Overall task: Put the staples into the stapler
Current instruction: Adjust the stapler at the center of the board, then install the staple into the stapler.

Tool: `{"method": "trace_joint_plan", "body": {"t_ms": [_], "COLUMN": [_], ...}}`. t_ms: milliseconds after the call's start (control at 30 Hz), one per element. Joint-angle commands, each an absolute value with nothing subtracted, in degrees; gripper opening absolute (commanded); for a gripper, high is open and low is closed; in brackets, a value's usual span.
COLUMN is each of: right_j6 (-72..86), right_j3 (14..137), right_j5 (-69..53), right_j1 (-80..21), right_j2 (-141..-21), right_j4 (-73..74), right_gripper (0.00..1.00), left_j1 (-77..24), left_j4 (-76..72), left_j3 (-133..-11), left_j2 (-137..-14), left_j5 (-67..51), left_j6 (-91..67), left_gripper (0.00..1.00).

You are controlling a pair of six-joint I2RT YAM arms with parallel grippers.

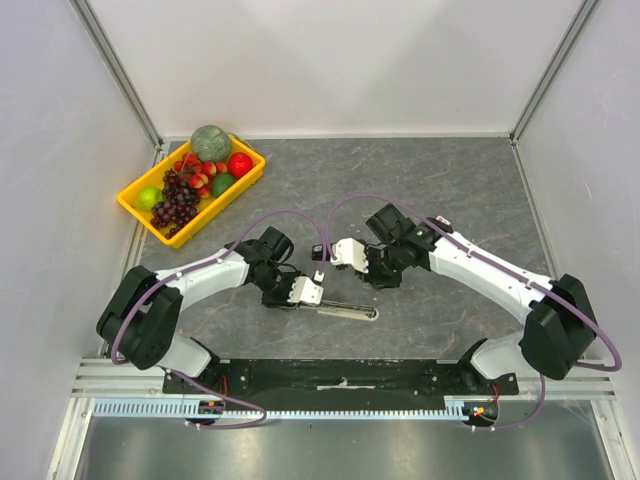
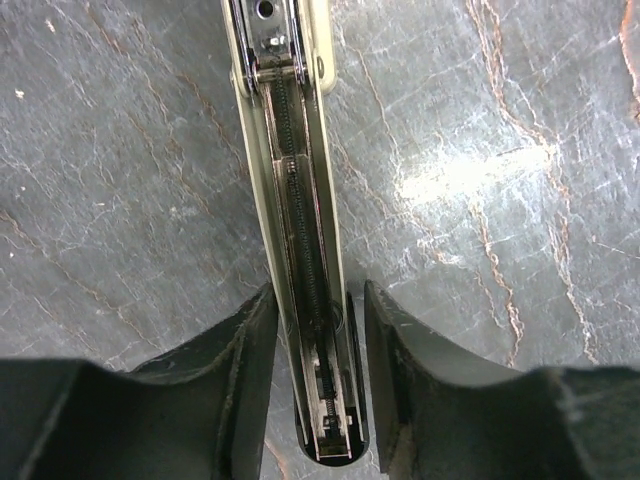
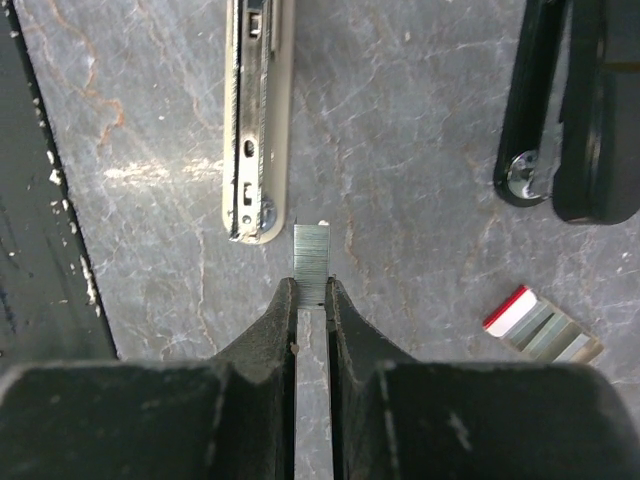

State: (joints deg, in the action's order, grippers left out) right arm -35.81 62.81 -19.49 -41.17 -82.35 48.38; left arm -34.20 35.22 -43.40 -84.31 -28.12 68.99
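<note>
Nothing legible anywhere. No print to make out on the red-edged staple box [image 3: 541, 326], too small and seen at a slant. Bare cream metal along the stapler [image 2: 262, 180], no brand, no numbers.

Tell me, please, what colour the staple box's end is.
Red and white, on the staple box; clearest in right wrist view.

Through my cameras: a grey marble-patterned table [image 1: 460, 200] veined white and rust, a cream stapler [image 2: 258, 200], silver staples [image 3: 311, 262], a red-and-white box [image 3: 520, 312], a yellow bin [image 1: 143, 220].
</note>
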Motion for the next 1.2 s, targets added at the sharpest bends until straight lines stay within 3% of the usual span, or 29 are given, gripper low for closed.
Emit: {"method": "trace_joint_plan", "body": {"t_ms": [0,100,167,333,733,1000,1167], "right_j6": [-35.16,-35.16,-35.07,-34.02,-29.36,-27.34,-26.46], "right_j3": [59.86,59.07,58.80,58.53,65.21,66.88,66.27], "right_j5": [-20.83,-20.92,-21.00,-20.13,-17.76,-16.26,-14.50], "right_j1": [-41.75,-41.92,-42.01,-43.15,-47.11,-48.95,-49.48], "right_j2": [-78.75,-78.05,-77.61,-77.43,-86.21,-90.96,-92.63], "right_j4": [49.39,49.39,49.48,49.48,52.91,52.82,51.68], "right_gripper": [0.04,0.04,0.04,0.03,0.02,0.02,0.02], "left_j1": [-34.98,-34.98,-34.89,-31.92,-9.17,-3.61,-1.76], "left_j4": [34.46,32.44,30.95,30.23,30.33,21.10,18.72], "left_j3": [-44.47,-44.12,-43.68,-44.03,-44.91,-41.67,-40.34], "left_j2": [-82.53,-81.39,-80.25,-76.91,-70.06,-67.06,-66.97], "left_j5": [-29.00,-28.57,-28.04,-28.03,-37.70,-32.26,-29.71], "left_j6": [64.69,62.85,61.53,58.19,50.98,36.06,34.63], "left_gripper": [0.49,0.61,0.74,0.89,0.93,0.93,0.93]}}
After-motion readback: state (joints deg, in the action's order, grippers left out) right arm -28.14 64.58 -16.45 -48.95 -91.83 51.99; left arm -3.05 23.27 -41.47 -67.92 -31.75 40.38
